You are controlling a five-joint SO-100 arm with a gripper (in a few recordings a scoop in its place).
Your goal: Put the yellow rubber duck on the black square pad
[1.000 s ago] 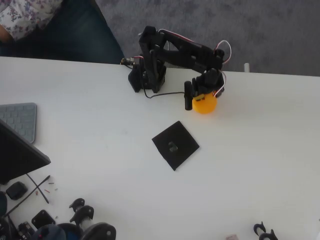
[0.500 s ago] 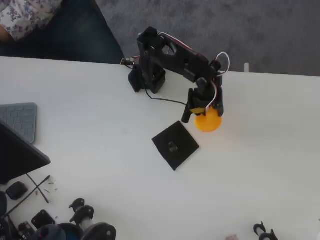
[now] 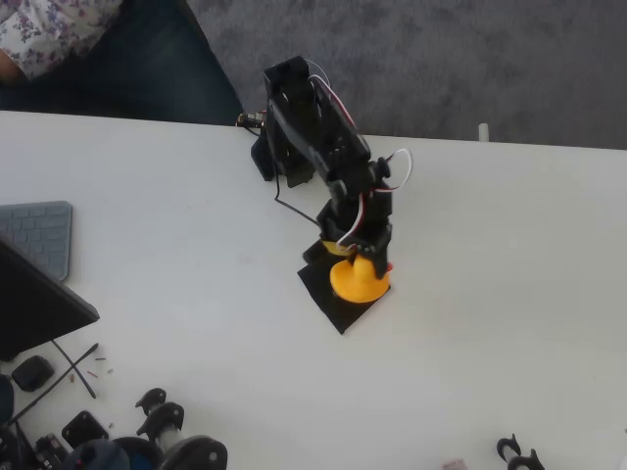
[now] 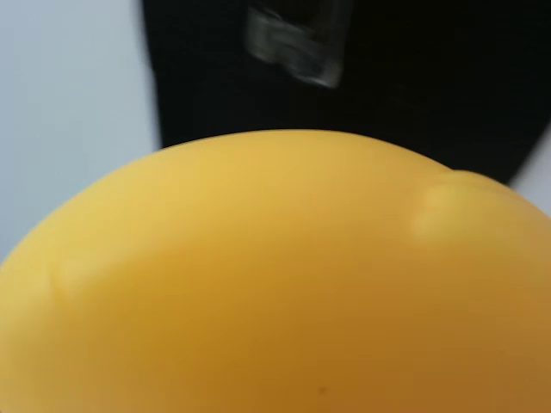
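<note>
In the overhead view the yellow rubber duck (image 3: 357,280) hangs over the black square pad (image 3: 333,301), held at the tip of the black arm. My gripper (image 3: 361,262) is shut on the duck, with a bit of red beak showing at the duck's right side. The arm hides most of the pad's upper part. The wrist view has the duck's (image 4: 284,284) yellow body very close across the lower frame. Behind it lies the pad (image 4: 405,77) with its grey centre mark (image 4: 291,39). Whether the duck touches the pad I cannot tell.
A dark slanted slab (image 3: 34,299) and a grey keyboard (image 3: 39,233) lie at the table's left edge. Small black parts and cables (image 3: 147,431) crowd the front left corner. A person (image 3: 59,39) sits behind the table at the top left.
The arm swung left and toward the front, carrying the duck from the bare table right of the pad to a spot over the pad.
</note>
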